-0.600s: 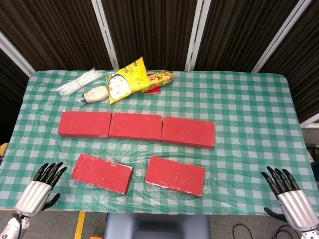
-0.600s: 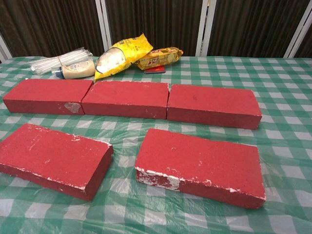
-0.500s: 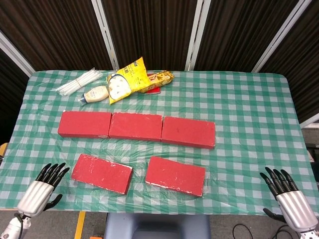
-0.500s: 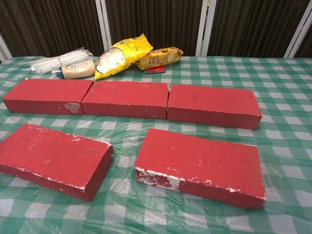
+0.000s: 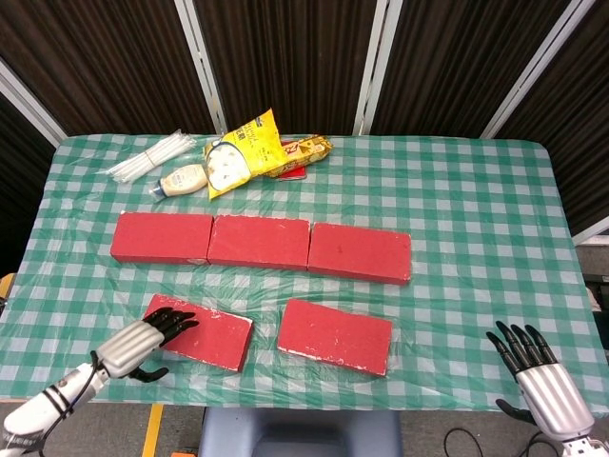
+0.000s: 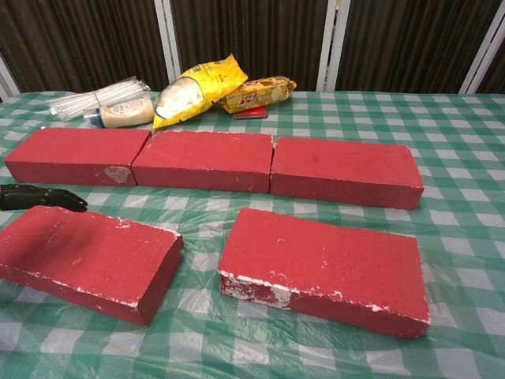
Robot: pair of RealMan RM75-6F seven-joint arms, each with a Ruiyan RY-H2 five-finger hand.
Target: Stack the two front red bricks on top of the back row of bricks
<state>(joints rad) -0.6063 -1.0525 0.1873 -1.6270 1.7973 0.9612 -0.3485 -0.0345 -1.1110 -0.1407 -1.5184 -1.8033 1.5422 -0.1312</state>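
Note:
Two red bricks lie in front: the front-left brick (image 5: 205, 333) (image 6: 95, 257) and the front-right brick (image 5: 334, 335) (image 6: 323, 268). Behind them runs the back row, a left brick (image 5: 162, 238) (image 6: 75, 154), a middle brick (image 5: 260, 242) (image 6: 205, 159) and a right brick (image 5: 360, 252) (image 6: 343, 170). My left hand (image 5: 145, 342) reaches over the left end of the front-left brick with its fingers (image 6: 39, 197) stretched out just above that brick's far corner, holding nothing. My right hand (image 5: 533, 373) hangs at the table's front right edge, fingers spread and empty, far from any brick.
At the back of the green checked tablecloth (image 5: 476, 219) lie a yellow snack bag (image 5: 243, 152), a biscuit pack (image 5: 304, 149), a small sauce bottle (image 5: 181, 181) and a bundle of straws (image 5: 147, 157). A gap separates the front bricks from the back row.
My left hand has moved right and forward from the table's front left corner onto the left end of the front-left brick. The right hand has drifted slightly left and lower. No brick has moved.

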